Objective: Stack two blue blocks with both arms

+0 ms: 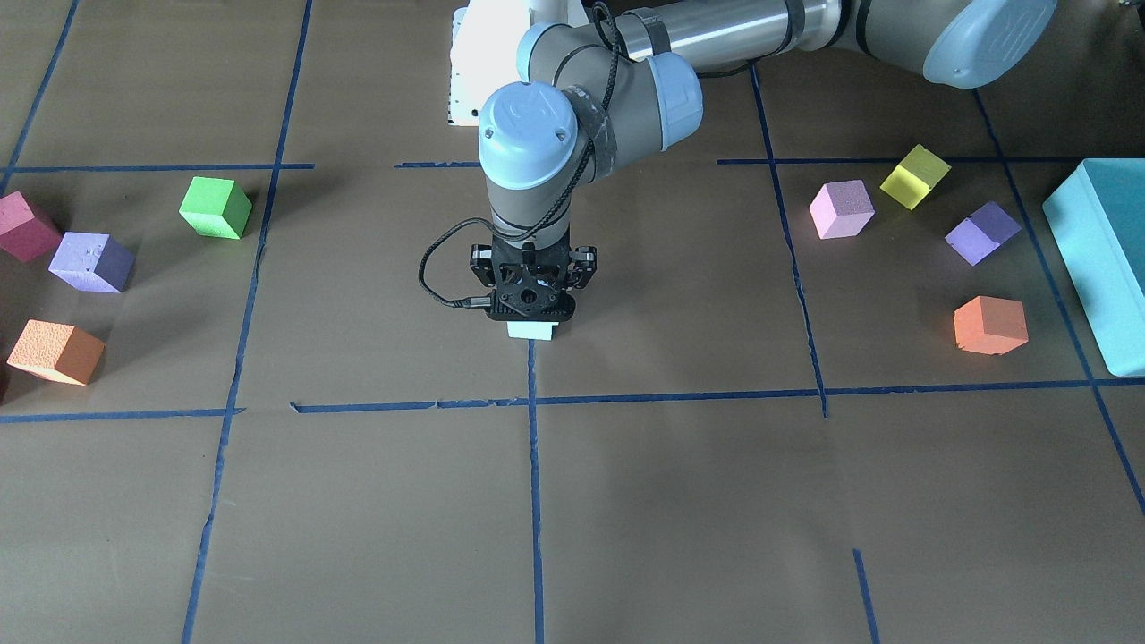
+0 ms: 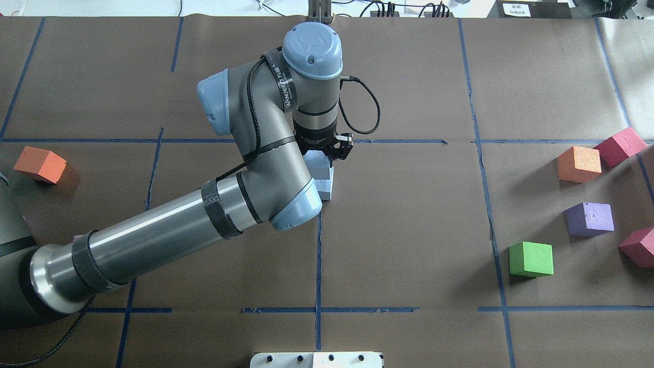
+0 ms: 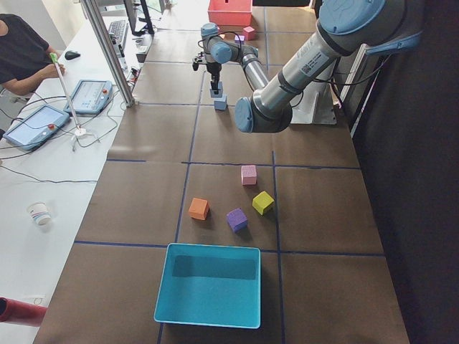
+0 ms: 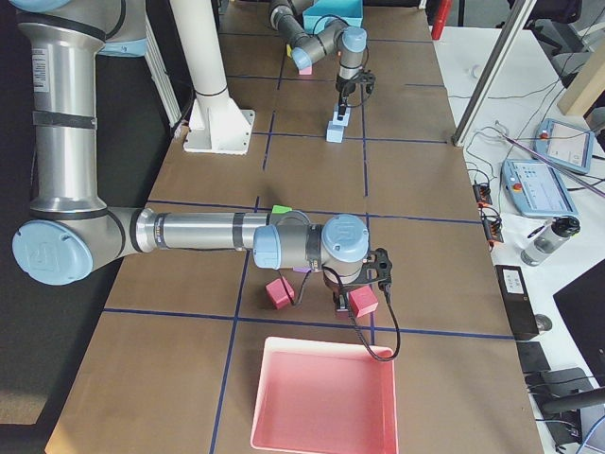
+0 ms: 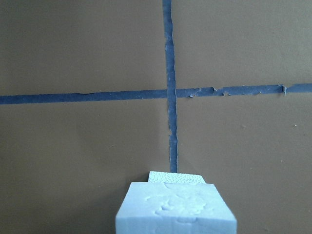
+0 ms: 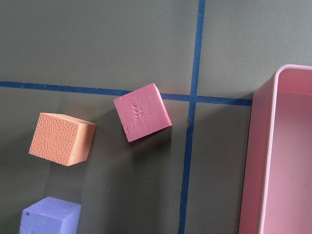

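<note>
The upper blue block (image 5: pixel 175 210) sits in the left gripper (image 1: pixel 533 317), which appears closed narrowly on it, directly over the lower blue block (image 5: pixel 174 177). The lower one's pale, pitted top peeks out just beyond the held one in the left wrist view. Both side views show the two one above the other near the middle of the worktop (image 1: pixel 680 501), beside a crossing of blue tape lines (image 5: pixel 168 92). Whether the upper block already rests on the lower or hangs just clear of it cannot be told, and the pair looks slightly out of line. Judging by this, the task is nearly finished: one block is in place as the base and the other is held over it. What remains is to settle it squarely, let go, and lift the left arm (image 2: pixel 168 230) away without nudging the stack. The right gripper (image 4: pixel 357 291) is well apart, at the robot's right end of the worktop, hovering by a red block (image 6: pixel 142 112) next to a pink tray (image 6: pixel 287 146), with an orange block (image 6: pixel 61 139) and a purple block (image 6: pixel 48 217) near. Whether it is wide or narrow cannot be told, since only a side view shows it. A teal box (image 3: pixel 208 283) lies at the opposite end.
</note>
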You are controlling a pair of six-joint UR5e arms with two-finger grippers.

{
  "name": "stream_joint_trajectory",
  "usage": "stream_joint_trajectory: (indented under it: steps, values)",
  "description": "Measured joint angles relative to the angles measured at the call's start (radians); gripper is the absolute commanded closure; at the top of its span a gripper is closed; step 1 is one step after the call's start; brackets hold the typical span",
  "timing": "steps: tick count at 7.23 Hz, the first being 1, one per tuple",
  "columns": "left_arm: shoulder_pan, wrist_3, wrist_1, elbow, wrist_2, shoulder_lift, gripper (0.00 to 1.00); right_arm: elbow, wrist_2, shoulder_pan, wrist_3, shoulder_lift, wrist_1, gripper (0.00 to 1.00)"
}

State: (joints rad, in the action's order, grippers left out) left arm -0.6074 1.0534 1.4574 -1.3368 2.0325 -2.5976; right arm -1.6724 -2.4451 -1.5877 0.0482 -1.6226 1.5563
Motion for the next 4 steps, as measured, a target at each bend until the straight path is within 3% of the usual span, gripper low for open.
stream_joint_trajectory:
  steps: [2,3,4]
  values:
    - [0.009,-0.001,0.008,0.003,0.0,0.002,0.91,0.001,0.0,0.0,-0.001,0.002,-0.001,0.0]
    - [0.011,0.0,0.009,0.005,0.0,0.003,0.68,0.001,0.0,0.0,-0.001,0.003,-0.001,0.0]
    - [0.012,0.0,0.009,0.007,0.0,0.005,0.26,0.001,0.0,0.0,-0.001,0.003,-0.001,0.0]
